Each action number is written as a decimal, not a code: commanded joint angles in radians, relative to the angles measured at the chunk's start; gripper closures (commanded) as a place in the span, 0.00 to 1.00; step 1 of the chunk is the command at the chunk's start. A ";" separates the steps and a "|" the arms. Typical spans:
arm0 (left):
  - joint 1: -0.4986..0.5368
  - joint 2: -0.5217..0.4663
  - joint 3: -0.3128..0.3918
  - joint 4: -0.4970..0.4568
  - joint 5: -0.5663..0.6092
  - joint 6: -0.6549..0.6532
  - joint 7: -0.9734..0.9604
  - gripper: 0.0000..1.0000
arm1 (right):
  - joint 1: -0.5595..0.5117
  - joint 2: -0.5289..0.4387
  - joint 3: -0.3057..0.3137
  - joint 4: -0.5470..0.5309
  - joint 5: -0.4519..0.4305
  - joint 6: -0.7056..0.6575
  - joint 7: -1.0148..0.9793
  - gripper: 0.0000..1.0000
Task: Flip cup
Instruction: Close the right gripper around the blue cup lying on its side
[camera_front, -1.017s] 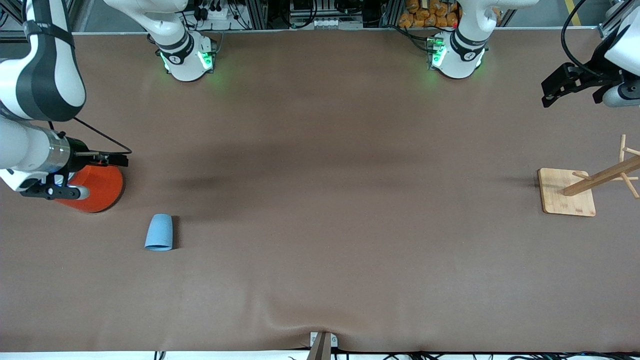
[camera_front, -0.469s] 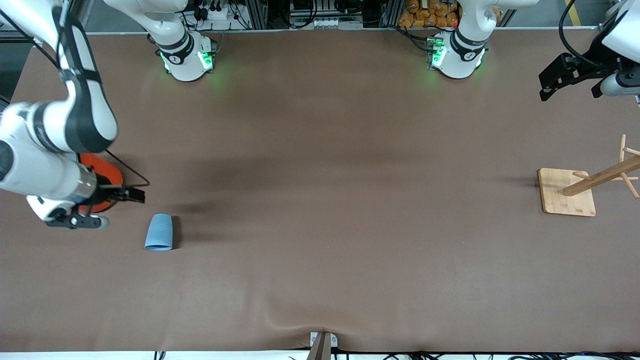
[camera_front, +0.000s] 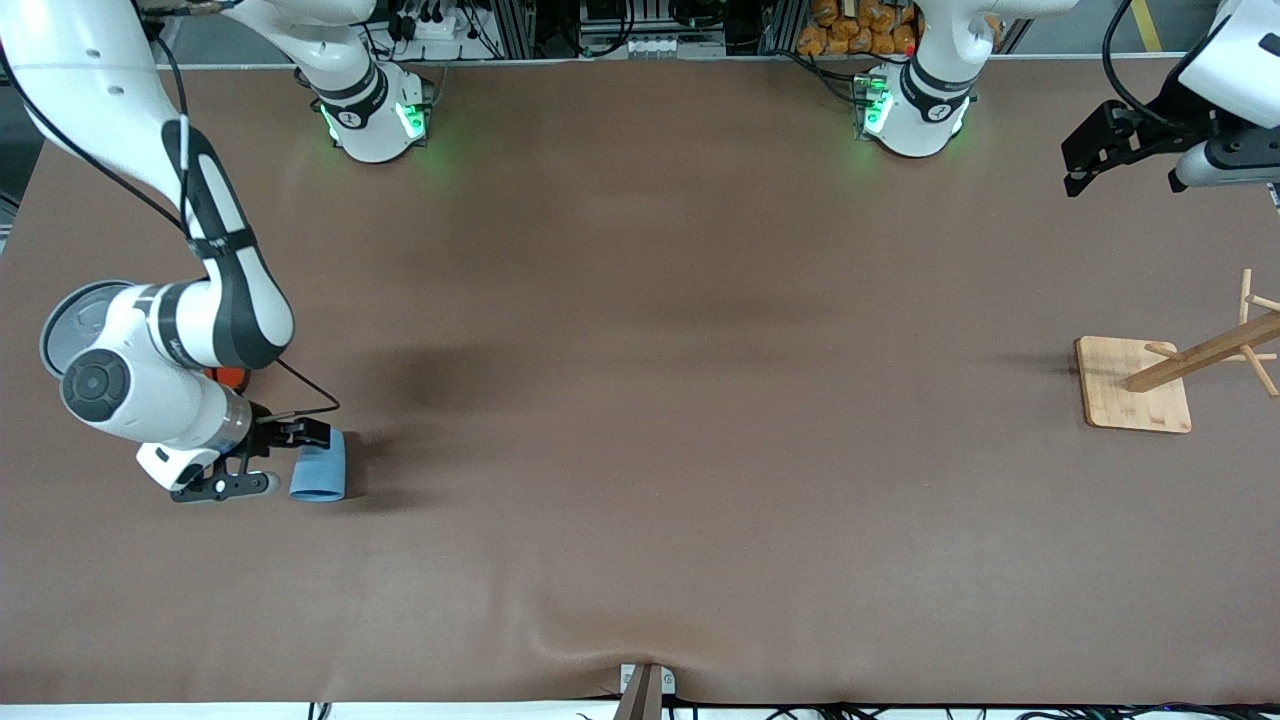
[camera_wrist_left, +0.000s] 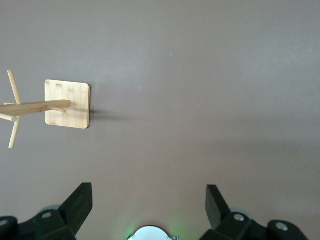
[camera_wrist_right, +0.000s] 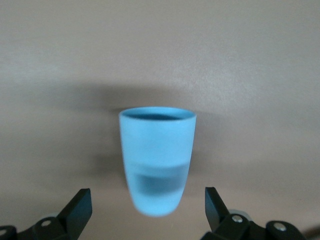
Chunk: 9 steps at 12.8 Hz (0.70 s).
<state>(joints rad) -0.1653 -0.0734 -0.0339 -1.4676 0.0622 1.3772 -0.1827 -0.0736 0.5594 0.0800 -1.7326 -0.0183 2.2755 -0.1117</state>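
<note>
The light-blue cup (camera_front: 318, 472) lies on its side on the brown table toward the right arm's end, its open rim toward the front camera. My right gripper (camera_front: 303, 436) is at the cup's narrow closed end. In the right wrist view the cup (camera_wrist_right: 156, 150) fills the middle, and my right gripper (camera_wrist_right: 147, 210) is open with one black finger (camera_wrist_right: 80, 205) on each side of the closed end, not touching it. My left gripper (camera_front: 1085, 165) waits in the air at the left arm's end of the table, open and empty (camera_wrist_left: 148, 202).
An orange can (camera_front: 229, 377) stands beside the cup, farther from the front camera, mostly hidden by the right arm. A wooden peg rack on a square base (camera_front: 1135, 385) stands toward the left arm's end; it also shows in the left wrist view (camera_wrist_left: 67, 104).
My right gripper has swung from over the orange can down to the cup's closed end. My left gripper has drifted a little toward the robot bases. The cup has not moved.
</note>
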 joint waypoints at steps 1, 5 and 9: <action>0.007 -0.012 -0.003 0.006 -0.069 -0.024 0.005 0.00 | -0.012 0.065 0.012 0.016 -0.019 0.076 -0.014 0.00; 0.010 0.003 0.009 0.003 -0.145 -0.021 0.009 0.00 | -0.015 0.119 0.012 0.015 -0.017 0.171 -0.013 0.00; 0.007 0.004 0.005 0.007 -0.143 -0.021 -0.021 0.00 | -0.005 0.105 0.014 -0.001 -0.011 0.141 0.004 0.73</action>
<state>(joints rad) -0.1588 -0.0681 -0.0269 -1.4703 -0.0683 1.3692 -0.1848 -0.0747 0.6737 0.0807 -1.7315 -0.0184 2.4352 -0.1159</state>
